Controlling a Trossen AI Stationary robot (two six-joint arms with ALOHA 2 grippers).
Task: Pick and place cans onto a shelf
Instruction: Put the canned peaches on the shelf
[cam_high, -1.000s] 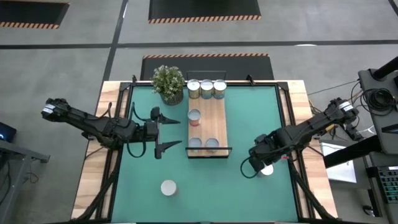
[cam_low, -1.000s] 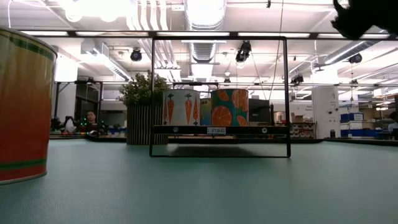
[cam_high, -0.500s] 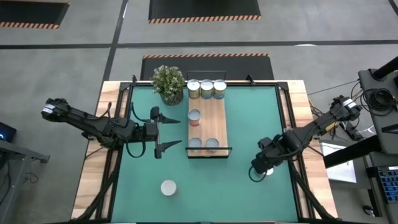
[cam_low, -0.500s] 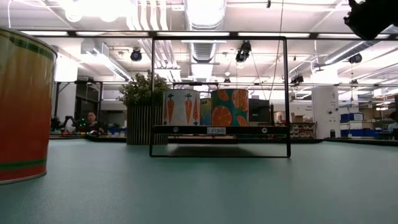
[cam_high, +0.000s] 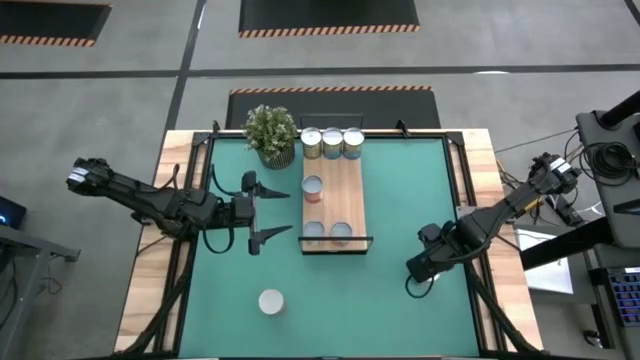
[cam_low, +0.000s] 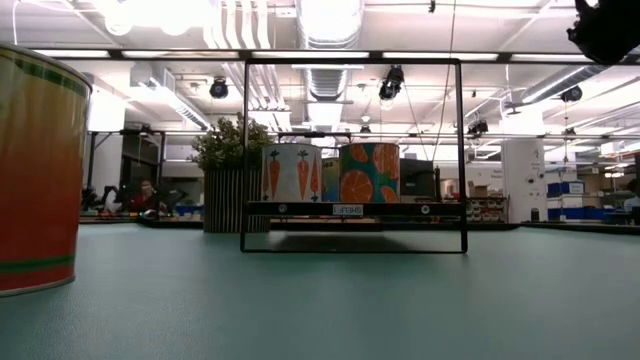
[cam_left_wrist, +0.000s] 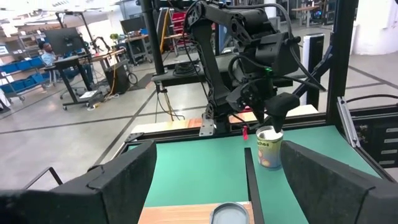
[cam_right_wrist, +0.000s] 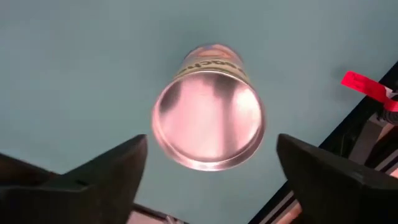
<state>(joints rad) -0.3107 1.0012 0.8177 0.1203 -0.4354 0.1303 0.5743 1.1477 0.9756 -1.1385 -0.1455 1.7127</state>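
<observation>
Green mat (cam_high: 330, 280) is covering the surface, with the shelf (cam_high: 333, 205) sitting mid-mat as my landmark. Right gripper (cam_high: 421, 270) is hovering right of the shelf's near end; over the last second it's been sliding toward the near edge, and the can top that was showing beside it a second ago is now hidden under it in the high view. Reads as the arm lining up over that can for a pick, no contact yet. Right wrist view is showing what the high view can't: the can (cam_right_wrist: 208, 116) upright directly below, its silver top centred between the jaws, which are standing wide apart and clear of it. Left wrist view is catching the same can (cam_left_wrist: 269, 147) side-on, standing on the mat under the right arm. Left gripper (cam_high: 262, 210) is parked left of the shelf, jaws apart, no change. Three cans (cam_high: 332, 142) are lined up at the shelf's far end beside the plant (cam_high: 271, 133), three more tops are showing on the board, and one loose can (cam_high: 270, 301) is sitting near-left of the shelf. Low view is showing that one huge at its left edge (cam_low: 38, 170).
</observation>
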